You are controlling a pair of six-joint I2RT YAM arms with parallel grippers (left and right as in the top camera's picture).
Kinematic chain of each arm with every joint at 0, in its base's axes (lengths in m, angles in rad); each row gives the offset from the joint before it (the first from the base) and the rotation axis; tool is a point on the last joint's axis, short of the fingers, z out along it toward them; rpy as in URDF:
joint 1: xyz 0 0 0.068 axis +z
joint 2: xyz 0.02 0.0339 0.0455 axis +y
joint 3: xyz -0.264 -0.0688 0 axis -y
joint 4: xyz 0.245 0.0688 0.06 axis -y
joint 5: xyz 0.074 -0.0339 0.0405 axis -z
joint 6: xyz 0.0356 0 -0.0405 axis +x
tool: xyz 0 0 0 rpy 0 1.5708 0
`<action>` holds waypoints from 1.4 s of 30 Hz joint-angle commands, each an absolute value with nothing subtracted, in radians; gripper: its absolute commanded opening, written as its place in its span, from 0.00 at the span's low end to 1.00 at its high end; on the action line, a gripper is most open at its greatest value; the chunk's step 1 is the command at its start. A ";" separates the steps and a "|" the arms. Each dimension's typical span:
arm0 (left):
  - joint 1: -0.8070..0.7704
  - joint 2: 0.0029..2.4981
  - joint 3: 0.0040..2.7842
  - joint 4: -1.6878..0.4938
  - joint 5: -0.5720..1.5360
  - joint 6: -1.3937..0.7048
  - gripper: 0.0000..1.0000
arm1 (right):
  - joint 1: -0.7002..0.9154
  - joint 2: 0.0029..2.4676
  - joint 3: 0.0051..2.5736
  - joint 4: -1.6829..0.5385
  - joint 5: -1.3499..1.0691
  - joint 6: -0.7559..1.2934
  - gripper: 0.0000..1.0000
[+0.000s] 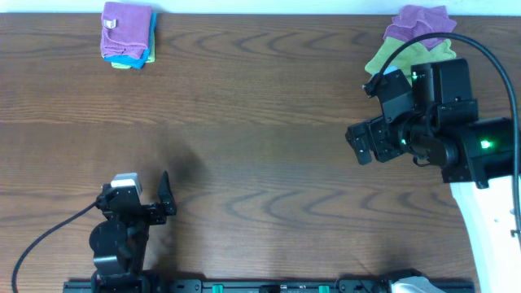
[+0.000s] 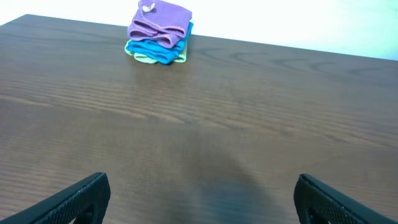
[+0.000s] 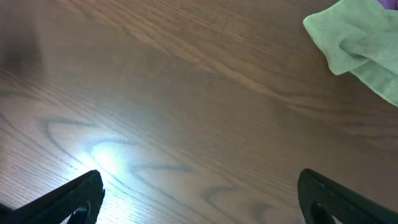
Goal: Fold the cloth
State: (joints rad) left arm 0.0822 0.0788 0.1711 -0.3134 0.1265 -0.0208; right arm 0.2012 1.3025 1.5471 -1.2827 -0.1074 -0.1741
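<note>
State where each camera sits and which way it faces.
Overhead: above the table, looking straight down; both arms, left gripper and right gripper show.
Left wrist: low, facing the folded stack across the table; its open fingers show.
Right wrist: tilted down at the table, green cloth upper right; open fingers show.
Shared: overhead also shows folded stack and green cloth.

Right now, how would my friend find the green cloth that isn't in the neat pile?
Look at the brown wooden table and go to its far right corner, just past the right arm. Two loose cloths lie crumpled there: the green cloth is the pale lime one, nearer the arm than the purple cloth, and not folded like the stack in the far left corner.
</note>
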 commanded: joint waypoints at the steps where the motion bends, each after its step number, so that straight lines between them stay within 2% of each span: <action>1: 0.078 0.040 0.139 -0.307 0.116 -0.007 0.95 | 0.197 1.303 1.543 -1.283 -0.105 -0.181 0.99; 42: 0.078 0.007 0.091 -0.298 0.078 0.001 0.96 | 0.197 1.303 1.543 -1.283 -0.105 -0.181 0.99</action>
State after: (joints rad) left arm 0.0822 0.0128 0.1169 -0.2966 0.0971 -0.0177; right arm 0.2012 1.3025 1.5471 -1.2827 -0.1074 -0.1741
